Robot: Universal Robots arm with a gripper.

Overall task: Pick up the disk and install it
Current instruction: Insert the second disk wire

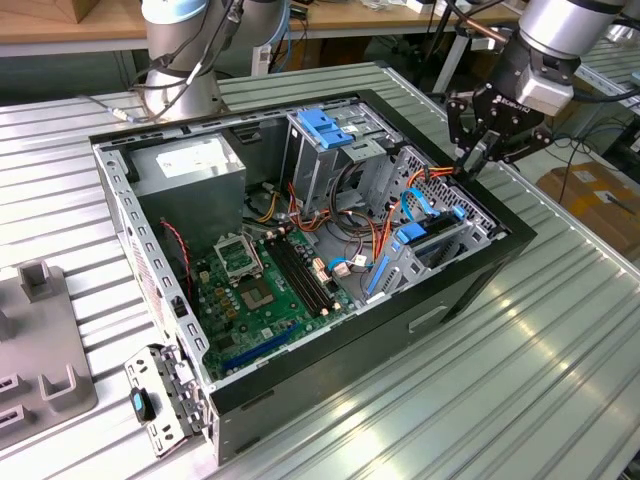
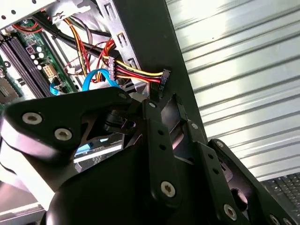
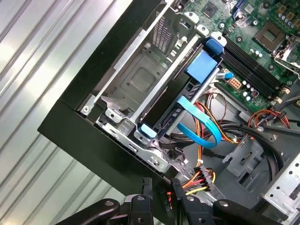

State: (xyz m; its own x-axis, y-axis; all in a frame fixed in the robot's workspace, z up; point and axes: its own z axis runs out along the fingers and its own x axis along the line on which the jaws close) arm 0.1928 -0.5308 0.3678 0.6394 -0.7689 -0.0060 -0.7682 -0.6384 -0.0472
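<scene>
Disk (image 3: 180, 101) edge-on, light-blue plastic frame, seated

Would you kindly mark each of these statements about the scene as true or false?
1. The computer case lies open on a ribbed metal table. True.
2. The pincer is over the middle of the motherboard. False: the pincer is at the case's edge on the exterior view's right, by the coloured cables.
3. A blue latch sits atop the tall metal cage. True.
4. The grey power supply box lies outside on the table. False: the power supply box is inside the case.
</scene>
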